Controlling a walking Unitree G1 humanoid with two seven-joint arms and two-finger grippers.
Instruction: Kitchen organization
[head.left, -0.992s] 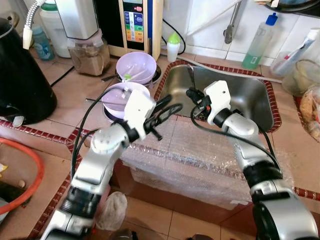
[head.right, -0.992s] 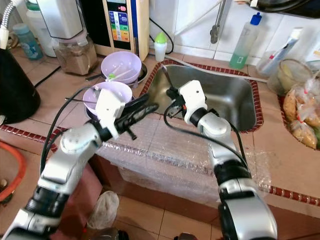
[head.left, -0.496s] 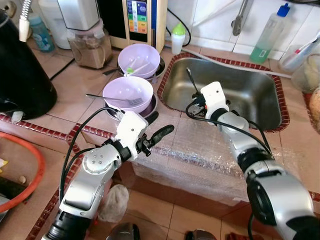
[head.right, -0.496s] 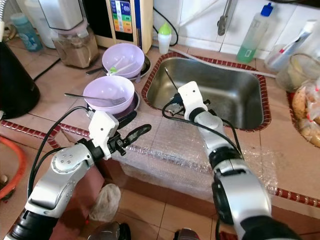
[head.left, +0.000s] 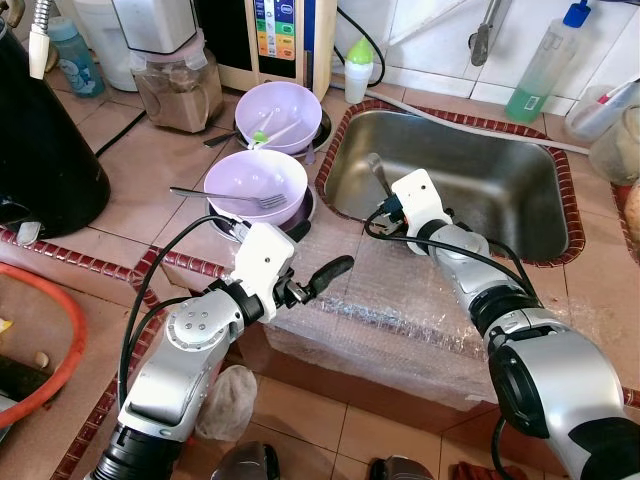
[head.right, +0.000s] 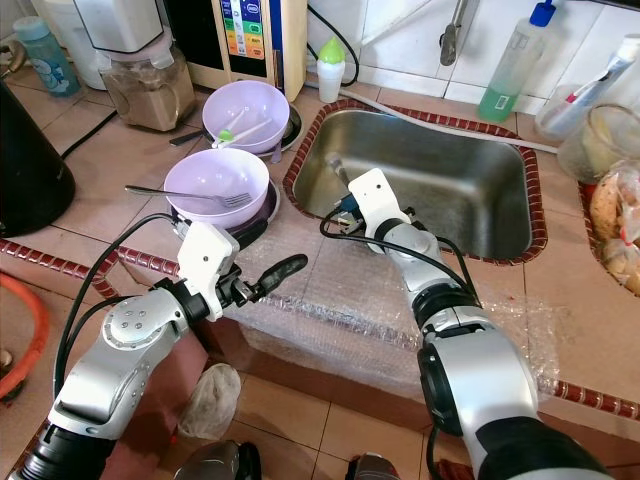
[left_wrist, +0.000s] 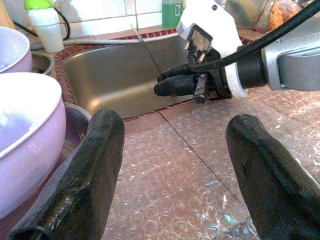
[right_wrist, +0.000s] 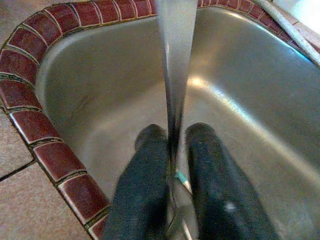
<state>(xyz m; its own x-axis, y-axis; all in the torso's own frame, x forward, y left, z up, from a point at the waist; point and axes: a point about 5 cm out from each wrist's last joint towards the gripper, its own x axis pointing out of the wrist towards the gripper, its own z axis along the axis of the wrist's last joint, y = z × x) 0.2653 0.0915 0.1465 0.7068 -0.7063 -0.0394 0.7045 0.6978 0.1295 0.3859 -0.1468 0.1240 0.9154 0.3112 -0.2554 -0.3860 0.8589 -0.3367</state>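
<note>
Both end effectors sit lower: right (right_wrist: 172, 150) clamps utensil (right_wrist: 175, 60) (over sink (head.left: 500, 190)); left (left_wrist: 170, 165) spread.

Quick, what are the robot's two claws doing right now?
Left claw: open, holding nothing, over the bubble wrap.
Right claw: closed on a thin metal utensil over the sink.
</note>
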